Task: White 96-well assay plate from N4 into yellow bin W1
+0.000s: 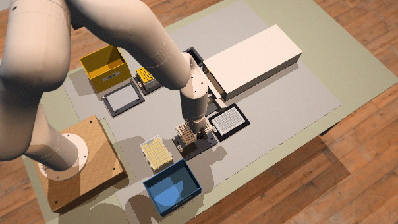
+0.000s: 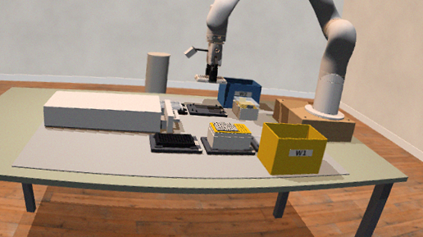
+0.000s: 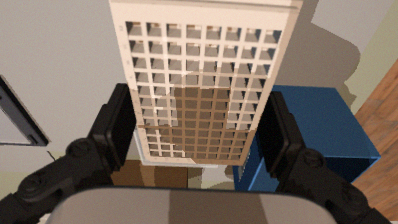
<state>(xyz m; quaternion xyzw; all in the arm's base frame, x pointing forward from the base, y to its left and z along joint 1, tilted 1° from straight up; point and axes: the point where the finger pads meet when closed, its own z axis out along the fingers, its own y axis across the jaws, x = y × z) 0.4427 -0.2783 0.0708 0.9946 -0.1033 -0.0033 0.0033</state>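
The two black fingers press on the long sides of the white plate, one on each side, and they stand almost fully apart because the plate fills the gap. So the gripper has a firm hold across the short width. In the wrist view the plate's long axis runs straight away from the camera, and most of its length sticks out beyond the fingers.

The plate hangs in the air, well above the bench. It is over the dark nest, so it is lifted but not yet carried anywhere.

The blue bin lies near, just below and to one side; this is the wrong one. The yellow bin W1 stands well apart, at the other end of the mat, past the tip box and an empty frame.

I judge that the coming move is a long carry at this height toward W1. The height seems enough to pass over the low things between. The long plate should be turned along W1's opening before release.
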